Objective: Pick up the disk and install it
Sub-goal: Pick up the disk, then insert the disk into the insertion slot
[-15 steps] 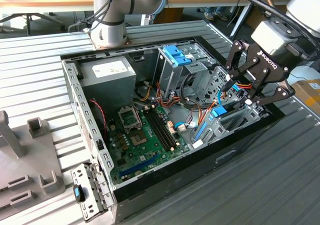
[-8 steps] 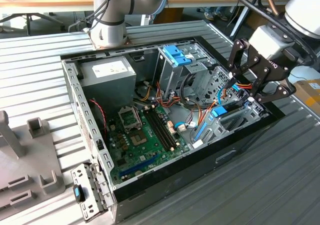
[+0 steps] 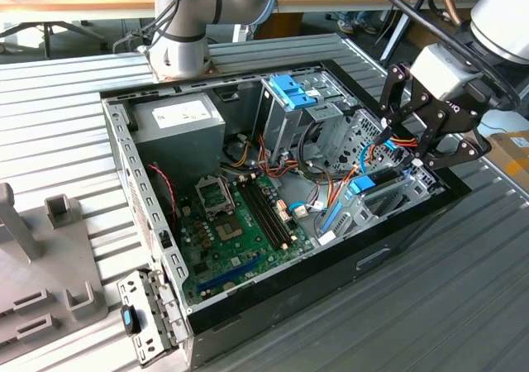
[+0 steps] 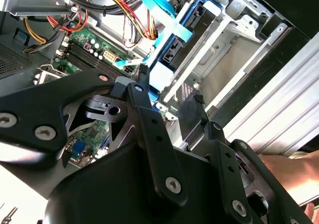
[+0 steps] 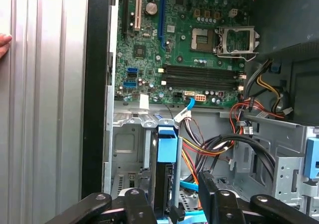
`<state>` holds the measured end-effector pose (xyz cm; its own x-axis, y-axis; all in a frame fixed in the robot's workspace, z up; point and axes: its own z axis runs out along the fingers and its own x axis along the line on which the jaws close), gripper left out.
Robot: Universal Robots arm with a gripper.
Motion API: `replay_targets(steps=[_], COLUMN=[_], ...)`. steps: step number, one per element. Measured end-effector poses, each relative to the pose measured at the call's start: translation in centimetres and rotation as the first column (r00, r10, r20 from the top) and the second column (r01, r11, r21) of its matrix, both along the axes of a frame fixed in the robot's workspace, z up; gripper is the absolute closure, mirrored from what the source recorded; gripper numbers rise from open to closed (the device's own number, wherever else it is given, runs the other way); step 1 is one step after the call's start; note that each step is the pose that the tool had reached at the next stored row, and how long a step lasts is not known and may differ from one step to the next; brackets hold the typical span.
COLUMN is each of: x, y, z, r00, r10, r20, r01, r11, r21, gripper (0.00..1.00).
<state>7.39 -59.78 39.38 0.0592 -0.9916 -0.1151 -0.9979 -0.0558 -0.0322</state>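
Observation:
The disk (image 3: 376, 178) stands on edge in the drive bay at the case's corner on the exterior view's right, its blue rails and blue end tab (image 5: 167, 145) showing. In the second wrist view the disk (image 4: 173, 52) sits between metal bay walls. My gripper (image 3: 401, 153) hangs just above it, open. In the first wrist view the gripper (image 5: 172, 204) straddles the disk (image 5: 163, 184): one black finger (image 5: 137, 206) is close to the disk's side, the other finger (image 5: 208, 194) stands apart from it. The second wrist view puts the gripper (image 4: 169, 87) short of the disk's near end.
The open computer case (image 3: 397, 231) lies on a ribbed metal table. Inside are the green motherboard (image 3: 240, 215), a grey cage with a blue latch (image 3: 291, 91), a power supply (image 3: 178, 120) and loose cables (image 5: 214, 144). A person's hand (image 5: 4, 42) rests on the table by the case. Grey fixtures (image 3: 50, 248) stand at the exterior view's left.

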Motion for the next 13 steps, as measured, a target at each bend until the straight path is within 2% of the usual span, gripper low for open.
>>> replay_targets(steps=[13], x=[0.01], y=[0.0], z=[-0.01], r00=[1.0], r10=[-0.006], r20=[0.0], r01=[0.006], r11=[1.0], r21=[0.0002], gripper=[0.5])
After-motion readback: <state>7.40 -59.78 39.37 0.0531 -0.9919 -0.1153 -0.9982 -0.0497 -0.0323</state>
